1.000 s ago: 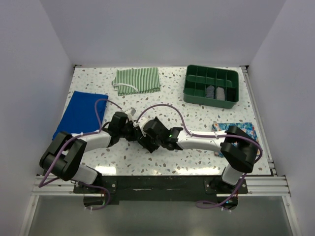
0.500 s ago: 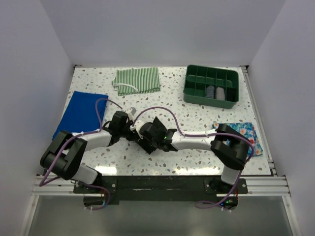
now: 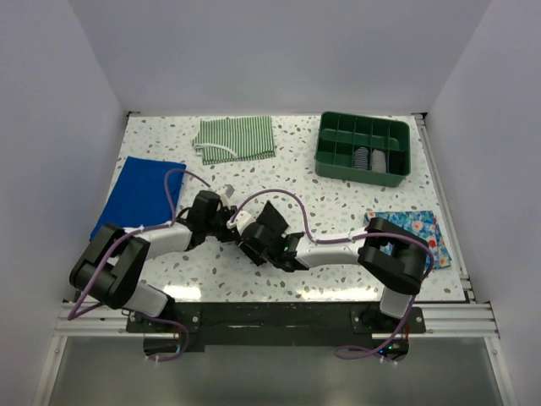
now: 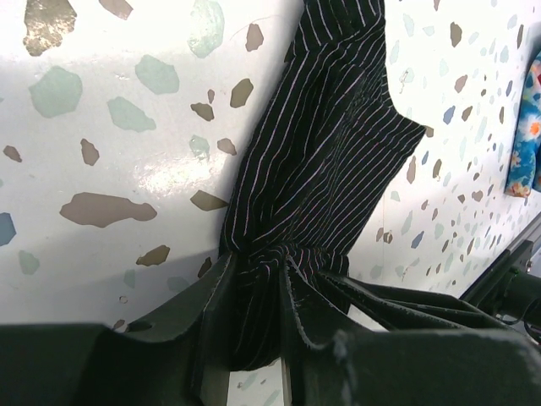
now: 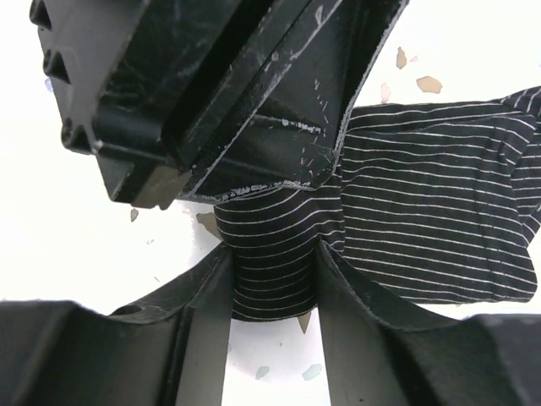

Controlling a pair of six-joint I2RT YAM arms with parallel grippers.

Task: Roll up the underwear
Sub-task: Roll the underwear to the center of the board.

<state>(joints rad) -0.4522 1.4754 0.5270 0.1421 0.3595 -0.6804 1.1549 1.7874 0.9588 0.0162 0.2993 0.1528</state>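
The underwear [image 4: 330, 144] is black soft fabric with thin white pinstripes, lying on the speckled table. My left gripper [image 4: 258, 275] is shut on its bunched near end. My right gripper [image 5: 272, 271] is still closing on a rolled end of the same underwear [image 5: 439, 211], with the left gripper's fingers [image 5: 228, 93] right above it. In the top view both grippers, left [image 3: 232, 227] and right [image 3: 254, 239], meet at the table's front centre and hide most of the garment.
A green-and-white striped cloth [image 3: 237, 138] lies at the back left. A blue cloth [image 3: 139, 194] lies at the left edge. A green compartment tray [image 3: 338, 156] with rolled items stands at the back right. A blue floral cloth [image 3: 427, 228] lies right.
The right arm's forearm has swung lower and nearer the front edge, and its wrist has shifted slightly left. Both grippers stay together on the underwear. The left arm has hardly moved.
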